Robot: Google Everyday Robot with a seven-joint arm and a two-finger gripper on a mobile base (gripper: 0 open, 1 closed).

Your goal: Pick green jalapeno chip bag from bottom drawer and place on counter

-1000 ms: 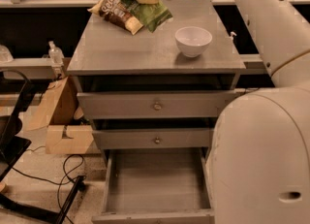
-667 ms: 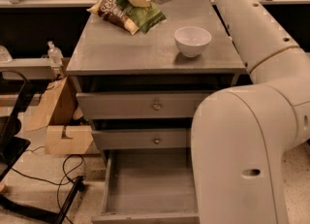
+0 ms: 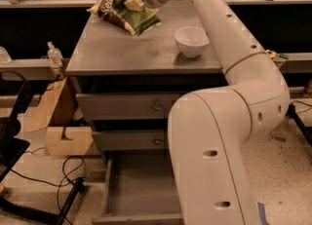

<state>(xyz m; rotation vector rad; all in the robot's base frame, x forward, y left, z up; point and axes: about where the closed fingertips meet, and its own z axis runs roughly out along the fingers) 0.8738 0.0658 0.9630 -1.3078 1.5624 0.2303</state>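
Note:
The green jalapeno chip bag (image 3: 142, 20) lies on the counter (image 3: 126, 53) at its far side, partly on top of a larger brown-and-yellow chip bag (image 3: 108, 10). My gripper (image 3: 130, 2) is at the far end of the white arm, right at the top edge of the green bag and over both bags. The bottom drawer (image 3: 139, 190) stands pulled open below, and the part of its grey floor that shows is bare. My arm hides the drawer's right side.
A white bowl (image 3: 191, 40) sits on the counter's right half. Two slightly open drawers with round knobs (image 3: 157, 106) are above the wide-open one. A cardboard box (image 3: 58, 121) and cables lie on the floor at the left. A bench runs behind the cabinet.
The arm has swung leftward, so its large lower link now covers the right half of the drawers. The gripper has shifted slightly left over the bags. The green bag has moved left with it.

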